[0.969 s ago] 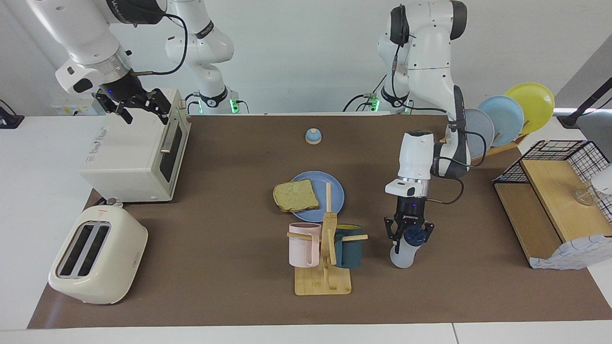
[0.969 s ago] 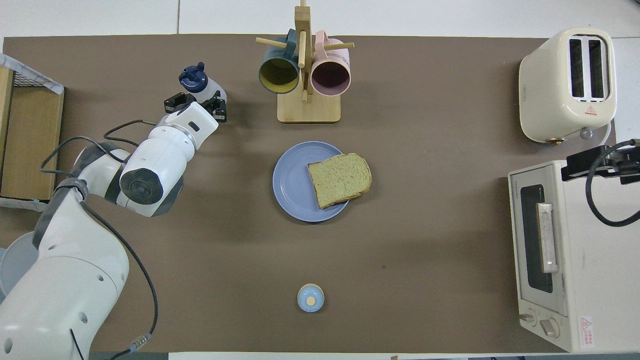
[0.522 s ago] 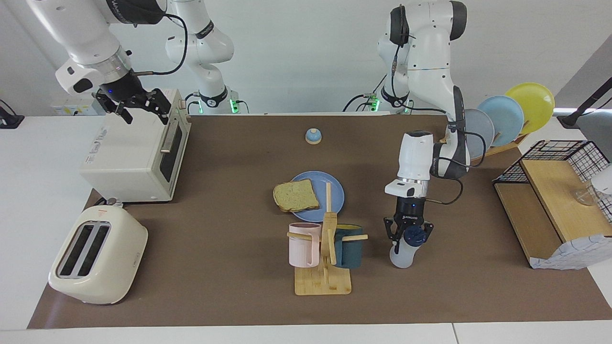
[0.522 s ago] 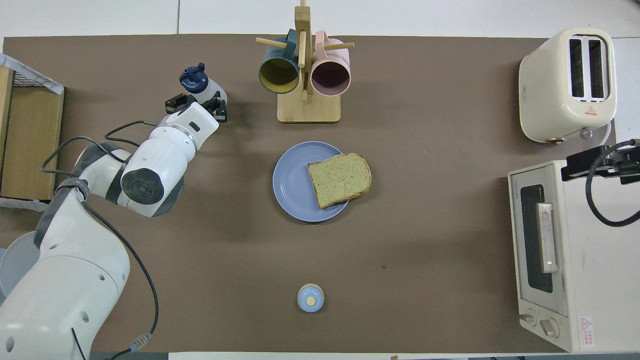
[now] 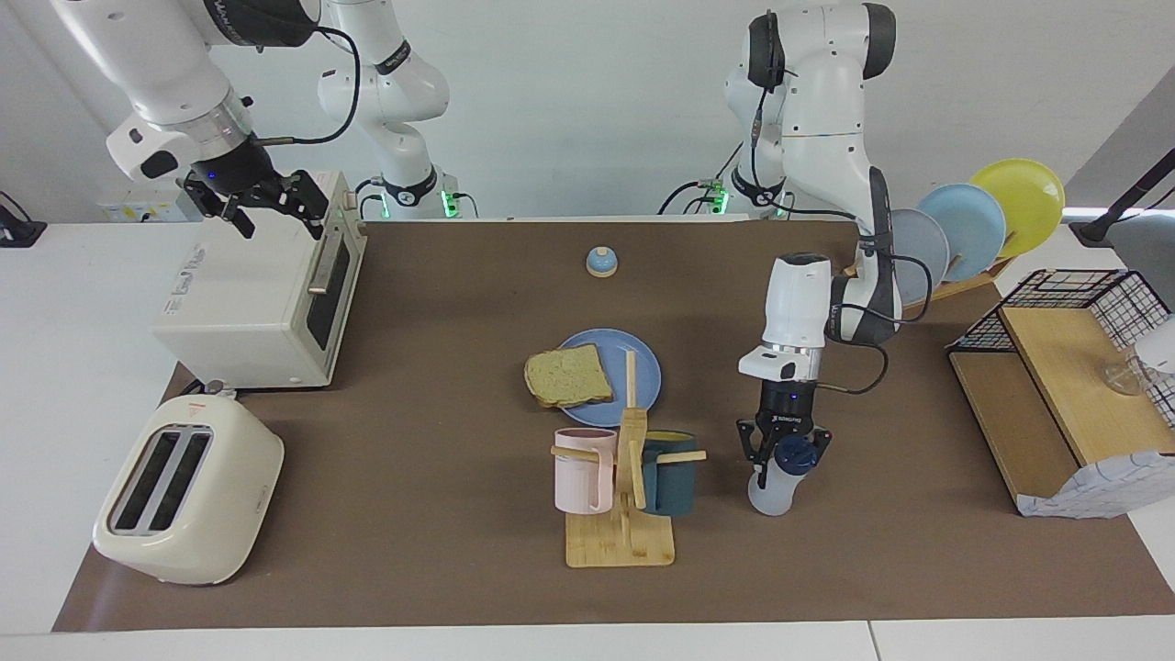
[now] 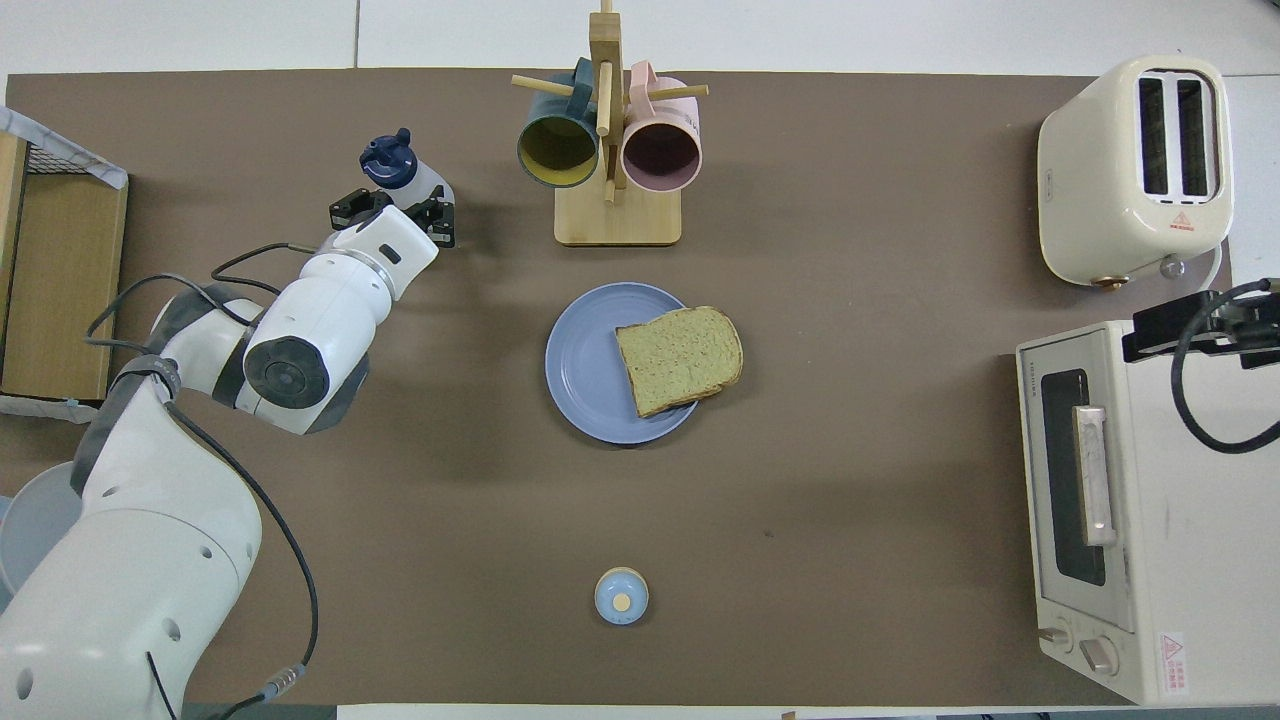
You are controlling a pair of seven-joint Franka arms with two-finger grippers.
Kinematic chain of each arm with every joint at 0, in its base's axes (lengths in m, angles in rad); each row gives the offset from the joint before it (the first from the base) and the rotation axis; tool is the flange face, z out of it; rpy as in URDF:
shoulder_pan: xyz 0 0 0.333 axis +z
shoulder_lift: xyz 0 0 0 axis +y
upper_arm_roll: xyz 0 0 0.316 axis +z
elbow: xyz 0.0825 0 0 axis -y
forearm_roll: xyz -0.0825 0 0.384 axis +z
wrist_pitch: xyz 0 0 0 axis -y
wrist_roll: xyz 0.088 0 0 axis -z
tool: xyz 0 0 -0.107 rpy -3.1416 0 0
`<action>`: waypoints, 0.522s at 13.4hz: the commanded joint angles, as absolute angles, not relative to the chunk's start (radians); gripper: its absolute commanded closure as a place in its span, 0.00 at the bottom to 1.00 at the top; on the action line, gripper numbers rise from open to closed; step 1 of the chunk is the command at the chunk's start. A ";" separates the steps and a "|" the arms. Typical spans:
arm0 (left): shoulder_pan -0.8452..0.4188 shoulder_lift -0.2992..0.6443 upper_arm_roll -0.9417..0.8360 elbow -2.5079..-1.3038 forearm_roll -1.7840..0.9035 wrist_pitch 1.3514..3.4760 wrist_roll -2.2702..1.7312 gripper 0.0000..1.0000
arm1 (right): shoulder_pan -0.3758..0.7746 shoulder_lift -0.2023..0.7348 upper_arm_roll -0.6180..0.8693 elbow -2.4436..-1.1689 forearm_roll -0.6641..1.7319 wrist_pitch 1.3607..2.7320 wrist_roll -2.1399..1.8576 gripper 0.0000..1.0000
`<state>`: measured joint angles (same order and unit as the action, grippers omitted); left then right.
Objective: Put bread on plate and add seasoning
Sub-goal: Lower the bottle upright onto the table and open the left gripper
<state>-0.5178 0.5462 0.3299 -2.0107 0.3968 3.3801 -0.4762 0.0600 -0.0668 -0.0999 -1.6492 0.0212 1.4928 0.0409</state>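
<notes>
The bread [image 5: 569,376] [image 6: 680,358] lies on the periwinkle plate [image 5: 645,360] [image 6: 583,372] in the middle of the table, overhanging the rim toward the right arm's end. The seasoning [image 5: 771,493] [image 6: 422,180], a translucent bottle with a navy cap, stands on the mat beside the mug rack, toward the left arm's end, leaning slightly. My left gripper [image 5: 786,453] [image 6: 392,208] comes down from above and is shut on the seasoning just under its cap. My right gripper [image 5: 268,204] [image 6: 1200,322] waits open and empty over the toaster oven.
A wooden mug rack [image 5: 624,514] [image 6: 617,215] with a pink mug [image 5: 583,470] and a teal mug [image 5: 670,476] stands close beside the bottle. A toaster [image 5: 188,491], toaster oven [image 5: 257,303], small bell [image 5: 601,263], plate rack [image 5: 973,229] and wire shelf [image 5: 1065,367] stand around.
The left arm and the seasoning's cap have shifted very slightly; the bottle stays on the mat. The right arm has not moved.
</notes>
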 commanded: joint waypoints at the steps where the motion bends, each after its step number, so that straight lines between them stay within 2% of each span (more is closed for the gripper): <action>1: -0.508 0.554 0.324 -2.008 0.400 3.376 -0.488 0.00 | 0.052 -0.071 -0.094 -1.655 0.023 1.496 0.020 0.00; 7: -0.511 0.549 0.325 -2.032 0.399 3.387 -0.526 0.00 | 0.052 -0.071 -0.094 -1.655 0.023 1.496 0.021 0.00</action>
<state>-0.5173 0.5529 0.3298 -2.0160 0.3966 3.3801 -0.4936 0.0600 -0.0668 -0.0999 -1.6492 0.0212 1.4928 0.0409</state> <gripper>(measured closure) 0.000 0.000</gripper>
